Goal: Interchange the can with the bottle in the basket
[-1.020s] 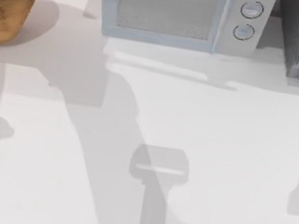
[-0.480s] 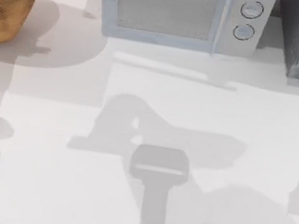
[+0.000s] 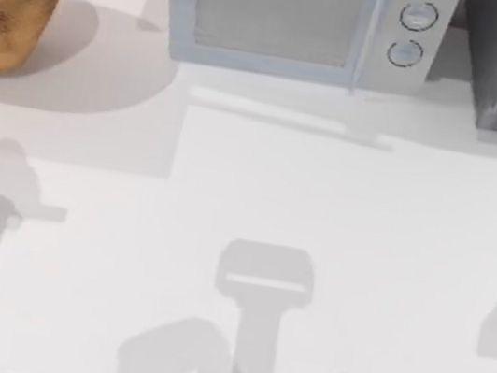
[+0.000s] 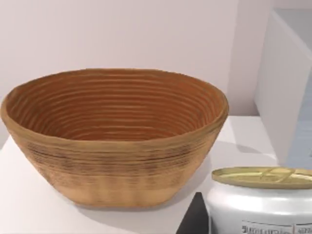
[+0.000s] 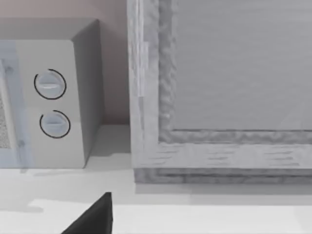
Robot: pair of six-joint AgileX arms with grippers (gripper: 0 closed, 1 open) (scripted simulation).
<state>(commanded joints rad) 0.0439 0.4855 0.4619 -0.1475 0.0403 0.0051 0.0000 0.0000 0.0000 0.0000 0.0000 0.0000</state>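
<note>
Left wrist view puts the can [image 4: 263,202] close at the left gripper, apparently gripped, near the empty basket [image 4: 114,161]; carry it above the rim, then lower centrally.

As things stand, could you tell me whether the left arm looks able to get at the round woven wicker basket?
Probably yes: in the left wrist view the basket sits straight ahead, with only the small white can close by the wrist.
</note>
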